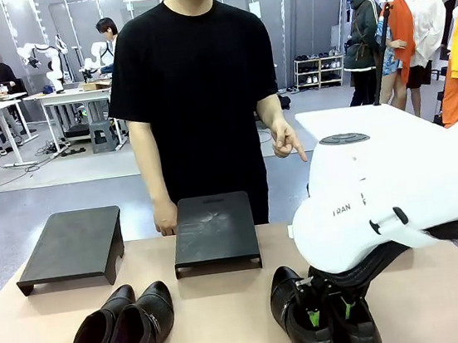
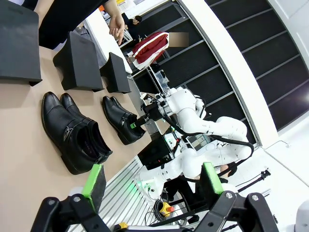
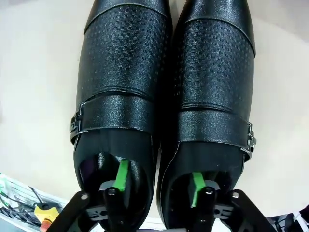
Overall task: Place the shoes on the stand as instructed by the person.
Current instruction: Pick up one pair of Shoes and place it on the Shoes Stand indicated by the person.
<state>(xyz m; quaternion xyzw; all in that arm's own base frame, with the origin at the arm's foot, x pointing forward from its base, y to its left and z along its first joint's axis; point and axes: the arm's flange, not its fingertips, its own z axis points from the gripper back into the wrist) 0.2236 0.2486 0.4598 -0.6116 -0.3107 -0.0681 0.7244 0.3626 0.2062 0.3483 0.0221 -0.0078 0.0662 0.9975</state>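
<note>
Left gripper [image 2: 152, 169] spread wide, empty. Right gripper [image 3: 158, 180]: one finger down each shoe of right-hand pair [image 3: 125, 72], near edge of table [image 1: 230, 314], pinch unclear. Left-hand pair [image 1: 119, 334] beside, shoes together. Beyond: left stand [image 1: 72, 241], middle stand [image 1: 214, 228]. Person [image 1: 193, 84] behind, hand [image 1: 285, 141] pointing down

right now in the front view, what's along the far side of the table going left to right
left stand → person's resting hand → middle stand → person's pointing hand
</note>
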